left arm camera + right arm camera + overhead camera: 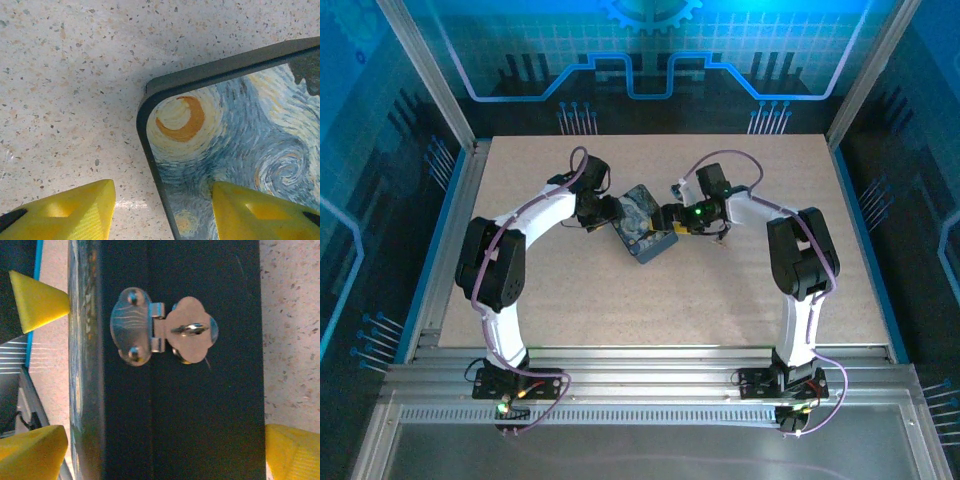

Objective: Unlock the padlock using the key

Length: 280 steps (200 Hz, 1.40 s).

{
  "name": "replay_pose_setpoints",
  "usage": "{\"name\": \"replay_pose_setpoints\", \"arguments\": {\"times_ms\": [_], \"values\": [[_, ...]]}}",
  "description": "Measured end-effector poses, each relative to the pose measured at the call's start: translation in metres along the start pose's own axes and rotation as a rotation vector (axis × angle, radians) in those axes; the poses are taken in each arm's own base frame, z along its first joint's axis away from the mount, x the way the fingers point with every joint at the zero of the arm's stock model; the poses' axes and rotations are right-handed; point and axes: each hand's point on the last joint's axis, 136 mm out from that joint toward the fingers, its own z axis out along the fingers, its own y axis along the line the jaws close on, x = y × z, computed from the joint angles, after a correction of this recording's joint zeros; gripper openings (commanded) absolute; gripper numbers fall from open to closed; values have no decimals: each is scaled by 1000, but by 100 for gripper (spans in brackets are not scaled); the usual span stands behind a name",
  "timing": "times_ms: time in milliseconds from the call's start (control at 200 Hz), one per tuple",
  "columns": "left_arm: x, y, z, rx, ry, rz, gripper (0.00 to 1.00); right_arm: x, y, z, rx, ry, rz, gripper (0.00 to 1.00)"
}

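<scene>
Centrally on the speckled table [570, 290], a dark blue box [642, 224] with a swirl-painted lid is seen from above. It is turned at an angle, and one arm is brought in close to it from each side.

From the left wrist, the left gripper [162, 215] is seen with its yellow fingertips [75, 212] set partly apart. One is placed over the bare table and the other over the painted lid, with the rounded corner of the box running between them. Nothing is clasped by them. Whether the fingertip over the lid is touching it cannot be told.

From the right wrist, the right gripper [165, 452] is seen spread wide, with nothing held. One fingertip is placed on the lid side of the box's dark front wall and the other on the bottom side, over the table. On that wall a silver hasp [132, 332] is fixed by the lid edge. Its hinged flap [192, 347] is laid flat over a silver staple [190, 330], which stands through the slot. A brass-yellow sliver [183, 358] is glimpsed behind the flap's lower edge. Whether it belongs to the padlock cannot be told, so the padlock's place can be given no more closely than that.
</scene>
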Motion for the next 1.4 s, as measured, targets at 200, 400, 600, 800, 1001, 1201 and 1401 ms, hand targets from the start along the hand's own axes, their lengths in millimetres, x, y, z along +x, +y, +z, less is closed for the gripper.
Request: {"name": "replay_pose_setpoints", "arguments": {"times_ms": [200,400,600,800,1001,1201,1401], "values": [[-2,2,0,-3,-3,-6,54,11,5,10,35,36,-27,100],[-5,9,0,-13,-1,-21,54,26,22,28,66,82,-75,100],[-12,17,-2,-20,-11,-42,54,33,41,38,91,111,-124,100],[-16,23,-6,-20,-12,-51,55,30,47,38,77,106,-129,100],[-32,30,-39,3,-75,-48,99,21,46,27,68,77,-114,100],[-54,37,-84,16,-197,-28,99,0,26,-32,167,-77,-110,100],[-65,89,-93,-99,-288,-1,99,-2,-24,-111,413,-291,-113,100]]}}
